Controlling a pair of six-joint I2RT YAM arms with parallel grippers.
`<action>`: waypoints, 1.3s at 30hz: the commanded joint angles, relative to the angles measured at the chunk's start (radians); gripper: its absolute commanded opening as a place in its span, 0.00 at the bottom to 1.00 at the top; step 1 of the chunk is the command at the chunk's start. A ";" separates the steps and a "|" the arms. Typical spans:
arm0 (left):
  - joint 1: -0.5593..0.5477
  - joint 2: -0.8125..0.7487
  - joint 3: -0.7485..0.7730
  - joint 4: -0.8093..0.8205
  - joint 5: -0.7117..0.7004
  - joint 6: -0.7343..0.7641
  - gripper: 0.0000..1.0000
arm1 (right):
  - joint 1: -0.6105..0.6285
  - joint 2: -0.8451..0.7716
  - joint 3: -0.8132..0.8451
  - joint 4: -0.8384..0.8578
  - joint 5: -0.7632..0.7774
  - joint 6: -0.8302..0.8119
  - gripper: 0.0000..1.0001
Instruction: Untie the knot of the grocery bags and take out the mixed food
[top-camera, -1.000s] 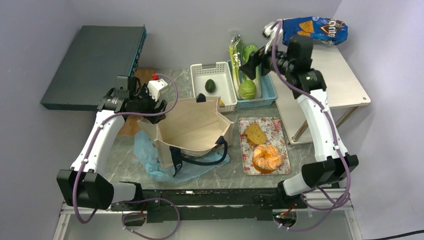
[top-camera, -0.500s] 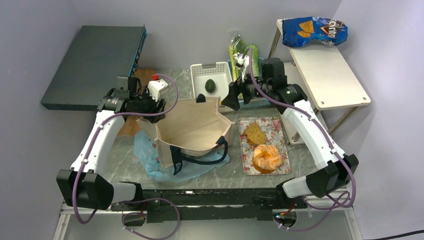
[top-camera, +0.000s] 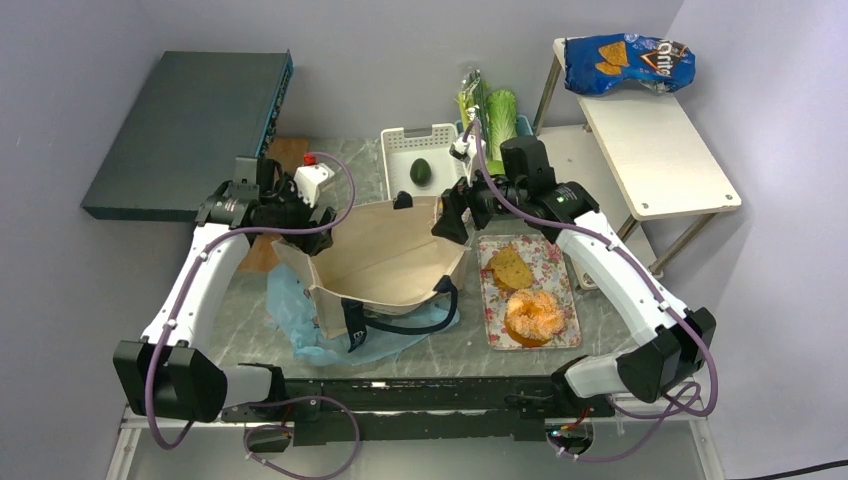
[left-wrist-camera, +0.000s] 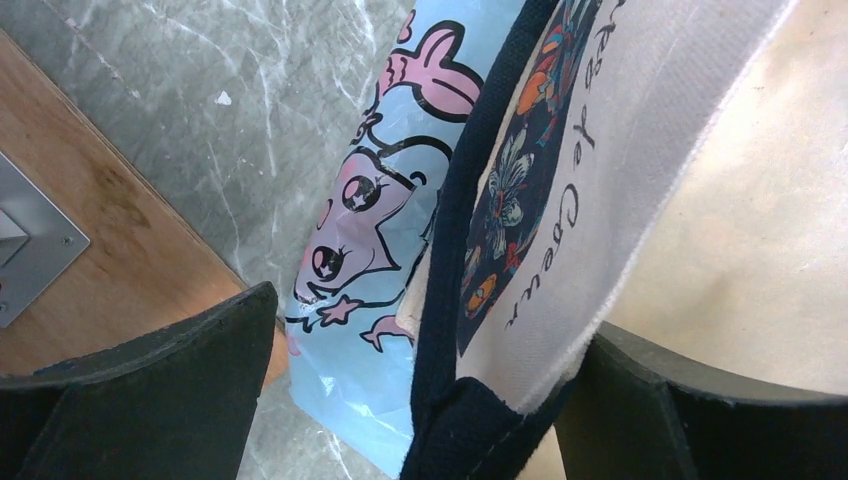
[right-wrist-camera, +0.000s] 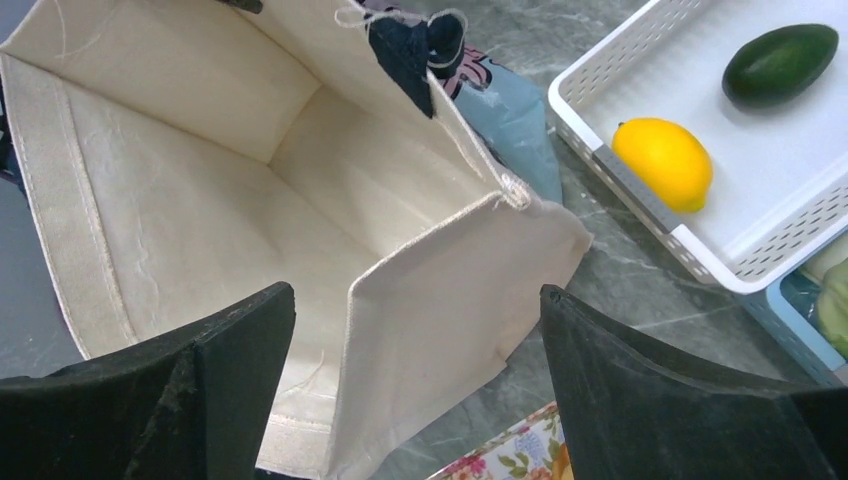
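Left claw (left-wrist-camera: 430, 330): spread wide, straddling the tote's (top-camera: 385, 260) far-left rim, I'd guess to keep it open.
Right claw (right-wrist-camera: 417, 293): spread too, over the tote's right corner, holding nothing.
Tote: on the worktop (top-camera: 470, 355), looks empty.
Blue plastic bag (top-camera: 300, 320): flat under the tote, no knot visible.
Food: avocado (top-camera: 421, 171) in basket (top-camera: 388, 170), bread (top-camera: 510, 268) and doughnut (top-camera: 534, 315) on tray (top-camera: 555, 260), so it looks unpacked.

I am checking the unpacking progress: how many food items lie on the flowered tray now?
2: a bread slice at the far end of the tray and a doughnut at its near end. None seems hidden.
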 joint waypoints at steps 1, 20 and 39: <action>0.001 -0.047 0.062 -0.012 0.051 -0.039 0.99 | -0.001 -0.009 0.076 0.041 0.019 0.014 0.95; 0.010 -0.143 0.333 -0.082 0.206 -0.131 0.99 | -0.033 -0.074 0.149 0.177 0.089 0.078 1.00; 0.079 -0.081 0.605 -0.198 -0.205 -0.348 0.99 | -0.453 -0.286 0.016 0.301 0.093 0.274 1.00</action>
